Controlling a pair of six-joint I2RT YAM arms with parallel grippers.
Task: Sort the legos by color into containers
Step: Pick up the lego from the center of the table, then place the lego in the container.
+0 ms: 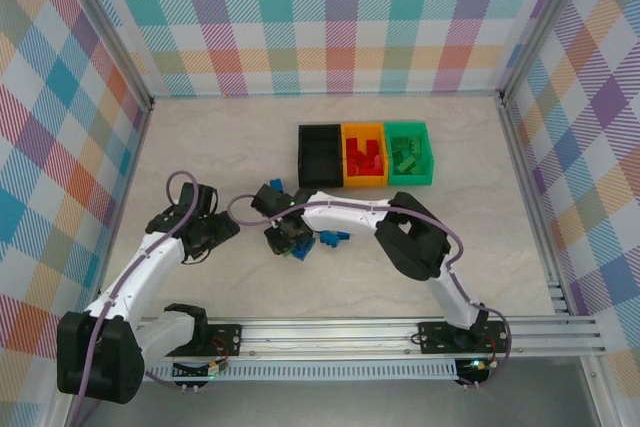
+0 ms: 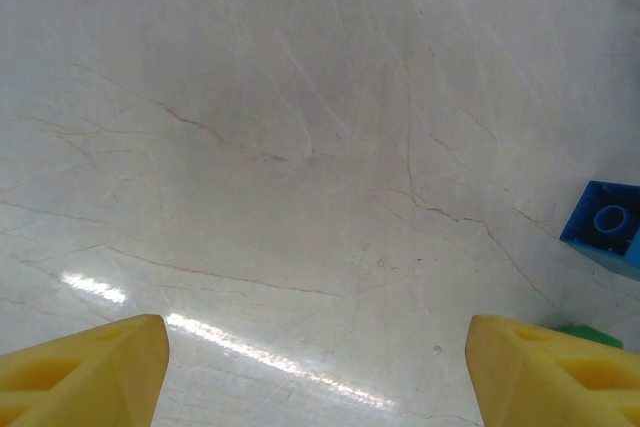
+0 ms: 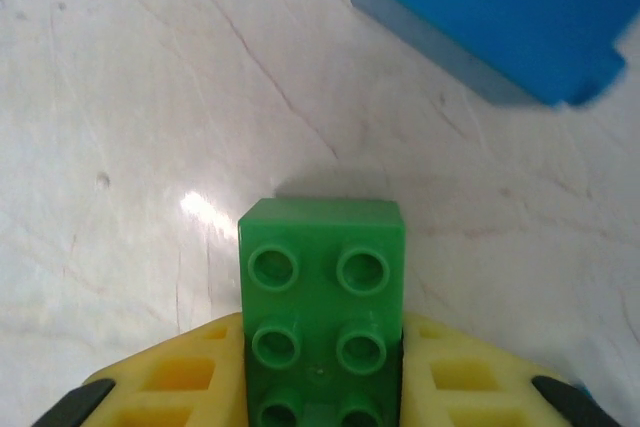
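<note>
My right gripper (image 3: 322,352) is shut on an oblong green lego (image 3: 322,277), which sticks out forward between the yellow fingers (image 3: 180,372) just above the tabletop. In the top view this gripper (image 1: 290,243) is left of centre, in front of the bins. A blue lego (image 3: 500,7) lies just beyond it, and blue legos (image 1: 331,238) lie beside the right wrist. The black bin (image 1: 320,152), orange bin (image 1: 364,179) holding red legos and green bin (image 1: 411,176) holding green ones stand in a row behind. My left gripper (image 2: 318,377) is open over bare table, with a blue lego (image 2: 608,232) at its right.
Another blue lego (image 1: 275,185) lies left of the black bin. Checkered walls enclose the table (image 1: 200,167) on three sides. The right arm's elbow (image 1: 412,242) rests low in front of the bins. The left gripper (image 1: 215,232) sits close to the right gripper.
</note>
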